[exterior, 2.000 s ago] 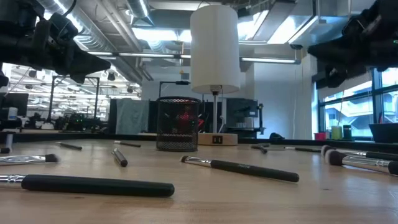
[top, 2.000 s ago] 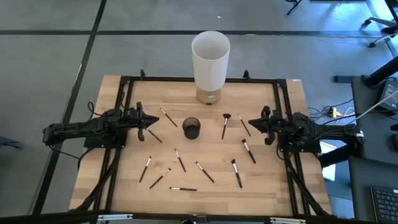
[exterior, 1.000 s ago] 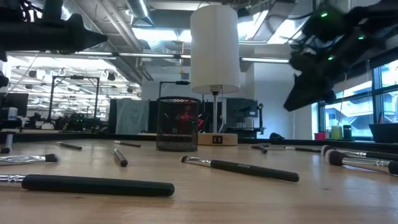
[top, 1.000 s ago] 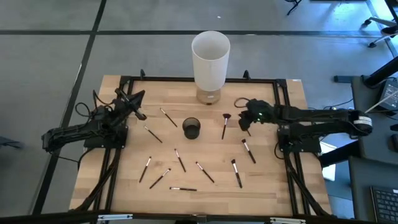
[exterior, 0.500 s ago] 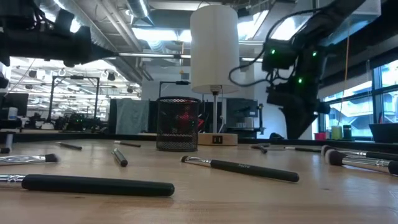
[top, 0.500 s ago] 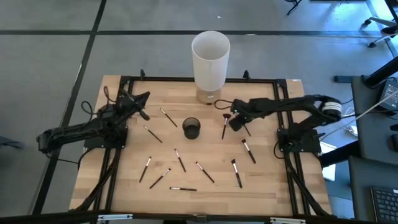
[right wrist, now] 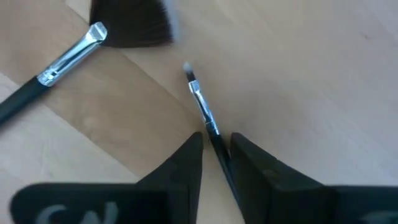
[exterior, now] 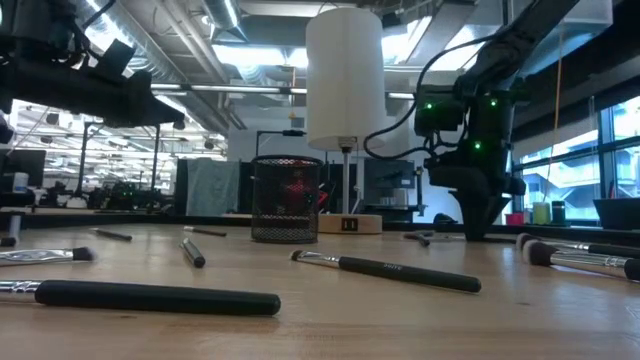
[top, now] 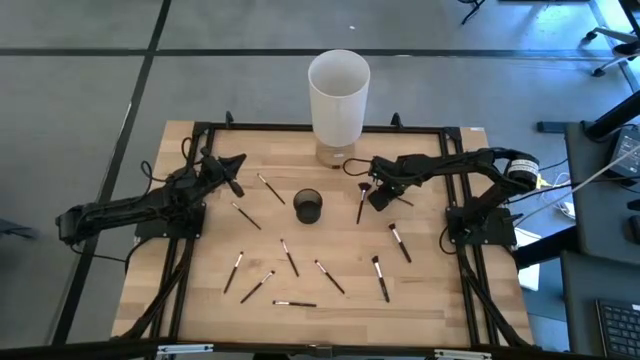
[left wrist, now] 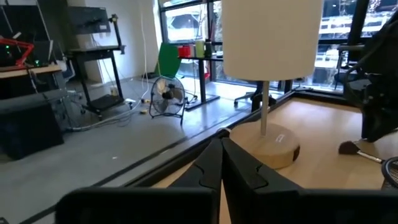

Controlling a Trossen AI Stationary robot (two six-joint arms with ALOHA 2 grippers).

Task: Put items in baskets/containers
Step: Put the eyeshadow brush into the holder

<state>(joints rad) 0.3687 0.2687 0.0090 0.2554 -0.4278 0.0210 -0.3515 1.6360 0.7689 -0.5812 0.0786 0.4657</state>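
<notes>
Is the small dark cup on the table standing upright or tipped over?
Upright. In the low view the dark mesh cup stands on its base with straight walls, and in the high view its round opening faces up.

I count about a dozen thin dark-handled brushes lying flat, scattered over my table. The small dark mesh cup (top: 308,207) stands upright near the middle, and looks empty, though I can't see its bottom. A fan-tipped brush (top: 362,200) and a fine-tipped brush (right wrist: 202,112) lie to its right.
</notes>
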